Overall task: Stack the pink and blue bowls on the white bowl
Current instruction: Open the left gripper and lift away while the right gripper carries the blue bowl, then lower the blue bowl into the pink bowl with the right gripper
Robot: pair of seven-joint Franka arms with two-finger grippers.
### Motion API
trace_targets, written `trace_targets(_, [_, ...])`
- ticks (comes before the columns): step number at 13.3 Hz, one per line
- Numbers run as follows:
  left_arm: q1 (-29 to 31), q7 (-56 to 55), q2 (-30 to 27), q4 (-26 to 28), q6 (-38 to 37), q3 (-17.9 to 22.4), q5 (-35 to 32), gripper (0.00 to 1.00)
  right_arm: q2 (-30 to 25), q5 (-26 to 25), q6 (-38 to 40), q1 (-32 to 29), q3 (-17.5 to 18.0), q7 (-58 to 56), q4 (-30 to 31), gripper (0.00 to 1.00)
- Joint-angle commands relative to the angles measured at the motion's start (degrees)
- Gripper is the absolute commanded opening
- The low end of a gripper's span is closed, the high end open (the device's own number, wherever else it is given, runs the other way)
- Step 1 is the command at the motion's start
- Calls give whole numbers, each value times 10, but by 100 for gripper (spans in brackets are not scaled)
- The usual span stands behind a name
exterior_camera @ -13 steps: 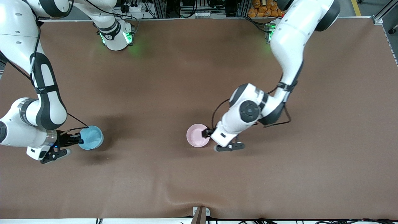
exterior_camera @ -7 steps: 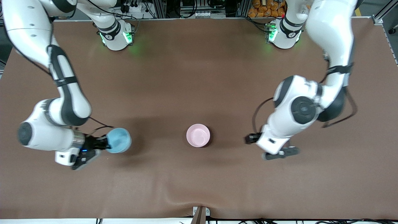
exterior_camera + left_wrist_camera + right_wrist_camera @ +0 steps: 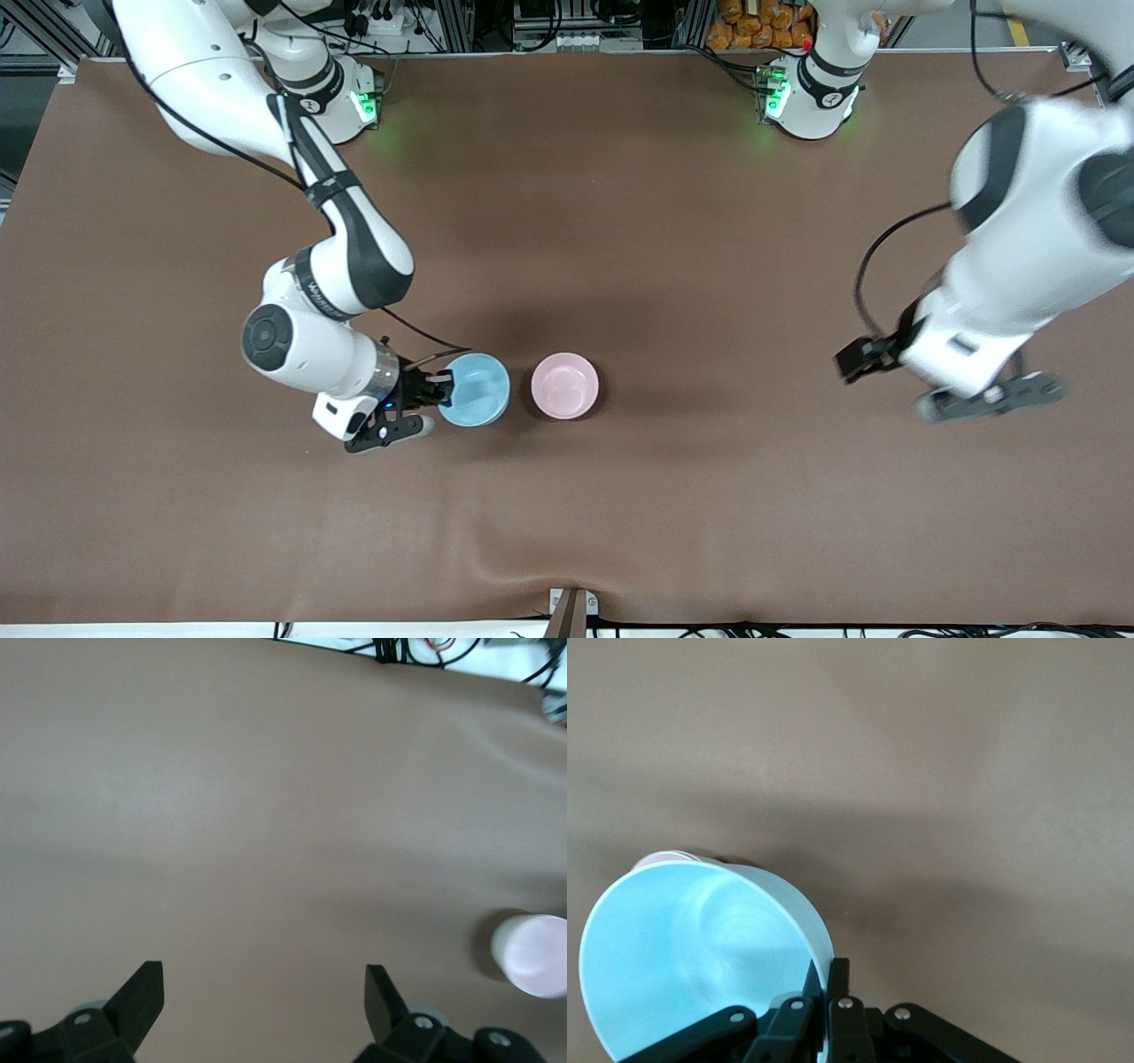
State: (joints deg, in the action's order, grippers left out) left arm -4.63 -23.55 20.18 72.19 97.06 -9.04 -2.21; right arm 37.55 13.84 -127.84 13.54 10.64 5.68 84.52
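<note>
The pink bowl (image 3: 564,385) sits upright on the brown table near the middle; it also shows in the left wrist view (image 3: 532,955). The white bowl is not seen on its own in any view. My right gripper (image 3: 440,388) is shut on the rim of the blue bowl (image 3: 476,388), one finger inside and one outside, and holds it close beside the pink bowl, toward the right arm's end. In the right wrist view the blue bowl (image 3: 700,948) fills the space by the right gripper (image 3: 830,970). My left gripper (image 3: 852,360) is open and empty over bare table; its own view (image 3: 264,979) shows the same.
The brown table cover (image 3: 567,221) has a raised wrinkle near its edge closest to the front camera (image 3: 496,554). Both arm bases stand along the table's edge farthest from the camera.
My right arm has carried the blue bowl from the right arm's end to beside the pink bowl. My left gripper has let go of the pink bowl and pulled away toward the left arm's end.
</note>
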Motion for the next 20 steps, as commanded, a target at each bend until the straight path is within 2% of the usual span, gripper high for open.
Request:
trace_targets(1, [30, 13, -98, 88, -20, -7, 39, 100, -5, 13, 2, 31, -3, 103, 1, 0])
trace_targets(4, [49, 15, -158, 156, -3, -8, 46, 100, -4, 13, -12, 71, -4, 209, 4, 0])
trace_targets(6, [52, 15, -174, 184, 9, -8, 49, 100, -3, 13, -47, 90, -4, 261, 12, 0])
trace_targets(9, [65, 24, -192, 218, 15, -8, 53, 100, 11, 11, -100, 87, -9, 273, 15, 0])
trace_targets(12, [65, 40, -214, 257, 36, -8, 54, 100, 15, 8, -94, 89, -11, 295, 18, 0])
trace_targets(14, [70, 60, -210, 253, 37, -5, 61, 100, 20, -13, -96, 121, -19, 398, 15, 0])
trace_targets(16, [72, 75, -213, 255, 36, -7, 62, 100, 29, -72, -96, 149, -36, 461, 11, 0])
trace_targets(17, [72, 75, -214, 256, 36, -8, 62, 100, 34, -86, -96, 153, -36, 479, 10, 0])
trace_targets(20, [74, 81, -208, 251, 35, -6, 62, 100, 43, -87, -96, 163, -36, 481, 10, 0])
